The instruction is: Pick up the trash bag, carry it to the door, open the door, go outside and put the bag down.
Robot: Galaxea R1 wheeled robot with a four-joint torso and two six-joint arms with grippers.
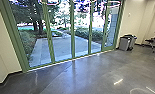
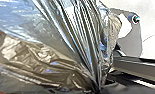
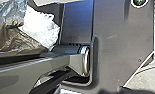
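Note:
Glossy folds of the clear trash bag point(image 2: 75, 32) converge tightly at the left gripper point(image 2: 99, 88) in the left wrist view, and the gripper is shut on that gathered part. Brownish, crumpled contents show through the plastic. The trash bag point(image 3: 8, 32) also shows in the right wrist view, with a white crumpled piece beside the robot's dark plate and jointed bar. How the right gripper stands cannot be made out. In the head view, the glass door wall point(image 1: 72, 32) with green frames stands ahead, a paved walk behind the glass.
Grey bins point(image 1: 125, 43) stand by the wall right of the glass, and a dark chair point(image 1: 152, 41) is farther right. A pale wall point(image 1: 3, 47) borders the glass on the left. Smooth grey floor point(image 1: 88, 75) stretches up to the frames. Trees and shrubs grow outside.

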